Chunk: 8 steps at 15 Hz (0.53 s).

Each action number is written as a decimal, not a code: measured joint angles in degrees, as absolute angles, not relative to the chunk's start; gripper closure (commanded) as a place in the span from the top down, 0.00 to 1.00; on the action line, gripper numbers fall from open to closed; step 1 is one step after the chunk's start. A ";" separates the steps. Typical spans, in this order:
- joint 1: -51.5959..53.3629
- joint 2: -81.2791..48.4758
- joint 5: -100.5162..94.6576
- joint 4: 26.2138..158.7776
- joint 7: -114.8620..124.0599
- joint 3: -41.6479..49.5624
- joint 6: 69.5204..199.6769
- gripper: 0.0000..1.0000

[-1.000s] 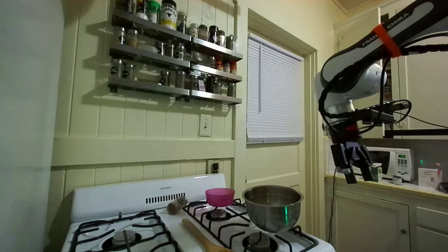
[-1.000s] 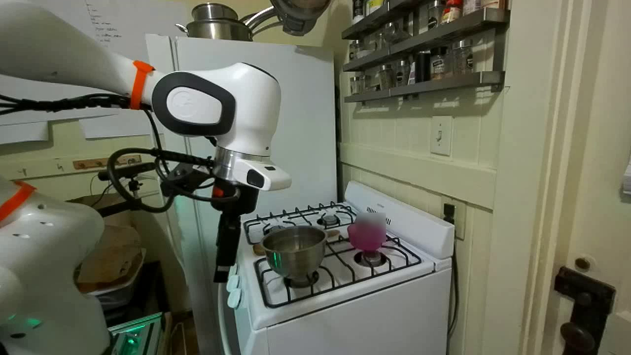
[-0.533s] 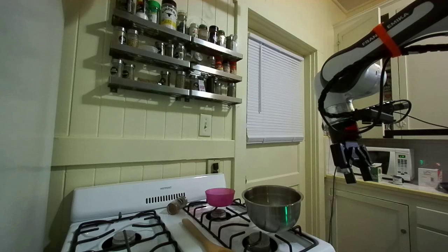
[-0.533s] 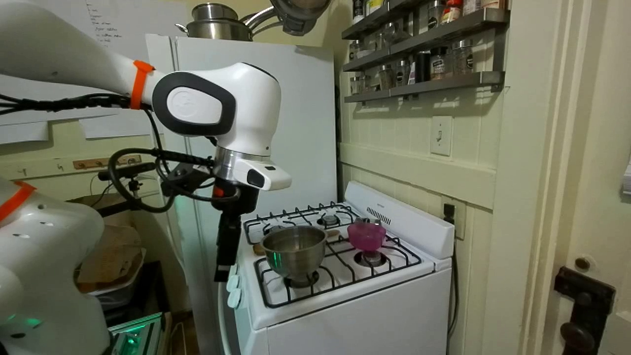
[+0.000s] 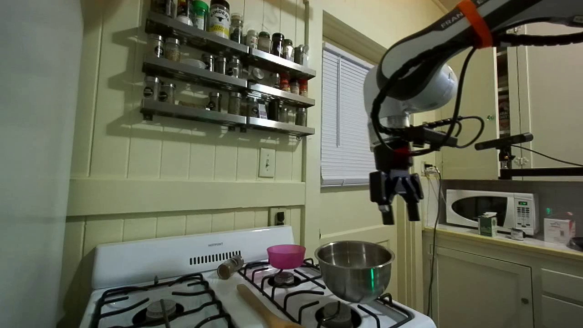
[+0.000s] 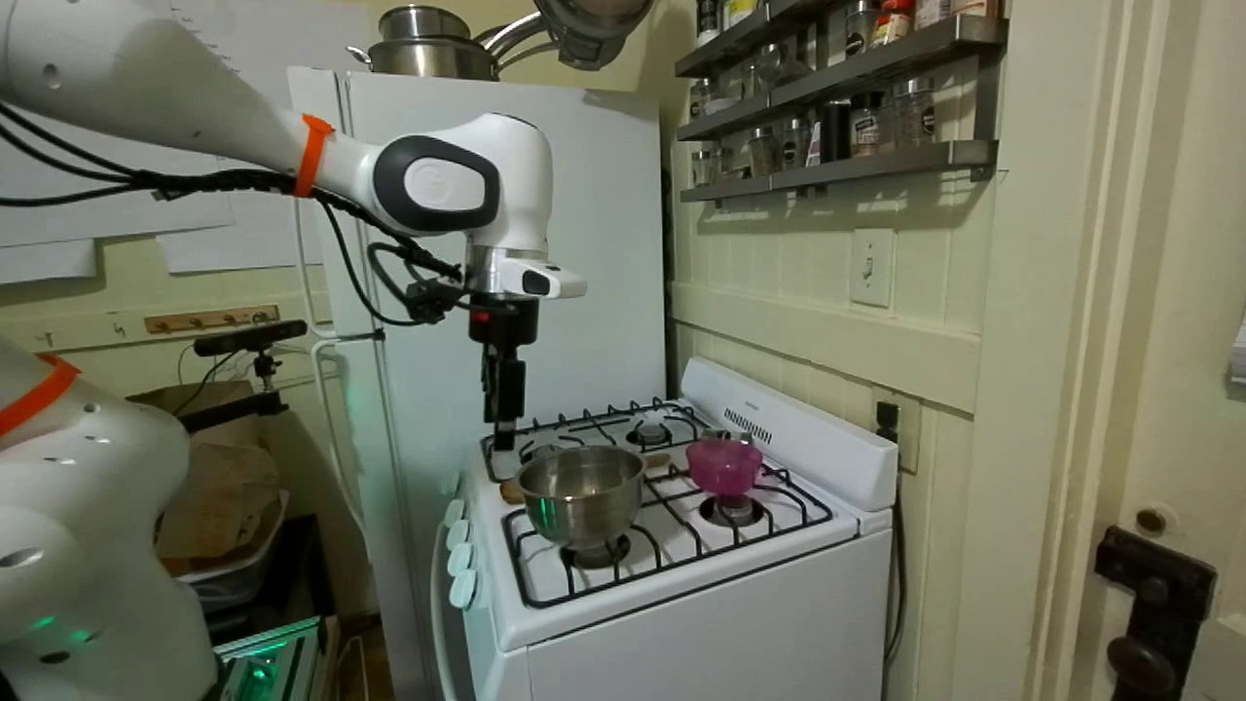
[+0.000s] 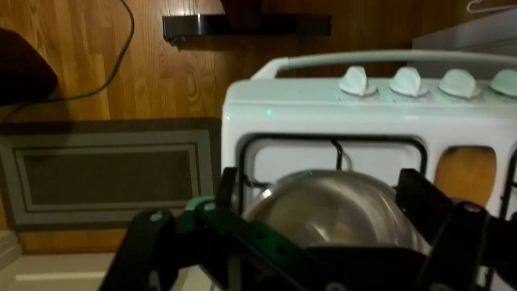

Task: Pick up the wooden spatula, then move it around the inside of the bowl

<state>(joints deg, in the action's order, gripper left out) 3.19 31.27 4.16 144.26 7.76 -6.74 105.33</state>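
In an exterior view the bottom edge slices the spatula (image 5: pixel 260 308) at six o'clock, so its head doesn't show whole, and trims the stove (image 5: pixel 234 303) too. The top edge clips jars (image 5: pixel 200 17) at eleven o'clock; most labels (image 5: pixel 149 92) are too small to read. In an exterior view the bowl (image 6: pixel 581 521) hides the spatula's middle, leaving bits at its nine and two o'clock. Writing on paper (image 6: pixel 263 39), between ten and eleven o'clock, is too small. In the wrist view the dark gripper (image 7: pixel 319 173) covers the bowl's six o'clock side and the spatula's handle; blurred knobs (image 7: pixel 406 82) sit at two o'clock, the last one cut off.
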 measured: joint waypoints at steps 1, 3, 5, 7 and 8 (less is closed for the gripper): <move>3.79 29.22 4.17 141.78 10.24 -8.61 107.50 1.00; 4.08 24.19 4.09 136.25 14.17 -11.32 111.61 1.00; 4.07 18.07 4.08 130.93 18.51 -12.93 115.44 1.00; 4.14 11.16 4.05 125.96 23.83 -14.26 117.93 1.00; 4.27 7.92 3.78 123.92 26.59 -14.77 118.70 1.00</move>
<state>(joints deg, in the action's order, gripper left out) 4.27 7.92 3.78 123.92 26.59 -14.77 118.70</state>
